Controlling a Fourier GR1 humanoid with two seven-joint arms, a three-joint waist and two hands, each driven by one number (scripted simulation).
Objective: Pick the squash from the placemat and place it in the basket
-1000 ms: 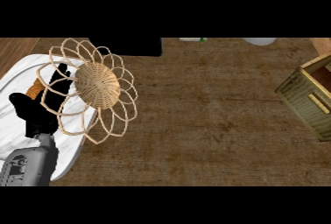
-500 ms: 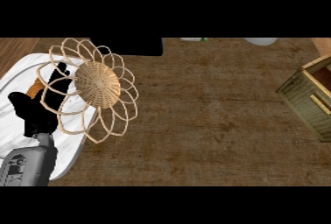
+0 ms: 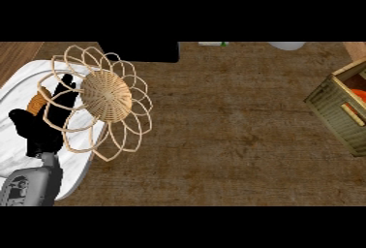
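A wicker basket [image 3: 106, 96] with a woven middle and open looped rim stands tilted at the left, overlapping a white rounded placemat [image 3: 20, 82]. My left hand [image 3: 41, 130] rises from the lower left over the placemat, fingers straight and pointing up, partly behind the basket's loops. A small orange piece, apparently the squash [image 3: 36, 102], shows between the thumb and the fingers; most of it is hidden. I see no fingers curled round it. My right hand is out of the picture.
A wooden crate [image 3: 334, 107] with something orange [image 3: 358, 95] inside sits at the right edge. A black block [image 3: 139, 51] lies at the top behind the basket, and a pale object [image 3: 289, 45] at the top right. Brown wooden surface [image 3: 229, 140] fills the middle.
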